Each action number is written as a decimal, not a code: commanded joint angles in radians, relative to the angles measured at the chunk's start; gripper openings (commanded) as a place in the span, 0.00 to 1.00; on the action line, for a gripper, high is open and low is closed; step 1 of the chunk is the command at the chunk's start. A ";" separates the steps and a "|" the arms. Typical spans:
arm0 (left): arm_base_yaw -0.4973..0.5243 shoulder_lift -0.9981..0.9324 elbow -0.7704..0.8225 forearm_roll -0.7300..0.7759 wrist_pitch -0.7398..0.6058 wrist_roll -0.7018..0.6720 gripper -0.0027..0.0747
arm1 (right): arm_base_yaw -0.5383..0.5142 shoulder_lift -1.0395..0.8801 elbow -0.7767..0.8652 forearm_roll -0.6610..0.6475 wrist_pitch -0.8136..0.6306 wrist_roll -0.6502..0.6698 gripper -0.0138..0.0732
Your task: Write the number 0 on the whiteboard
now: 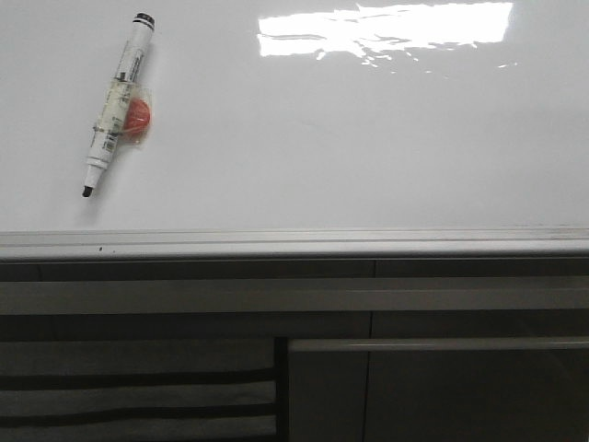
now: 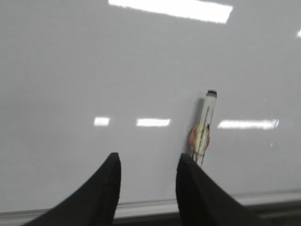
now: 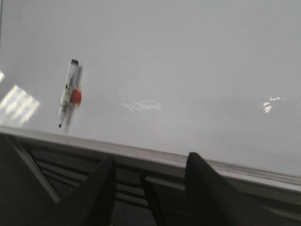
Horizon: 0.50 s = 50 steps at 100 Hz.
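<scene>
In the front view we see the whiteboard filling the upper half, its silver-grey frame edge running across the middle and a bright glare patch toward one o'clock. A white marker pen lies on the board at about ten o'clock, black tip pointing toward seven o'clock, with an orange-red round piece taped to its side. We find no drawn loop on the board. Dark grey slatted panels sit below the frame.

In the left wrist view we see the left gripper spread apart, holding nothing, above the board, the marker just beyond one finger.

In the right wrist view we see the right gripper likewise spread and empty, over the frame edge, with the marker well apart at ten o'clock on the board.
</scene>
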 commanded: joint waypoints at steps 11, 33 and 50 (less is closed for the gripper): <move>-0.093 0.087 -0.130 0.391 0.048 0.003 0.39 | -0.004 0.149 -0.165 -0.167 0.134 -0.145 0.50; -0.257 0.224 -0.264 0.626 0.206 -0.111 0.35 | -0.004 0.358 -0.382 -0.292 0.208 -0.145 0.50; -0.339 0.326 -0.285 0.503 0.185 -0.179 0.35 | -0.004 0.413 -0.431 -0.169 0.163 -0.147 0.50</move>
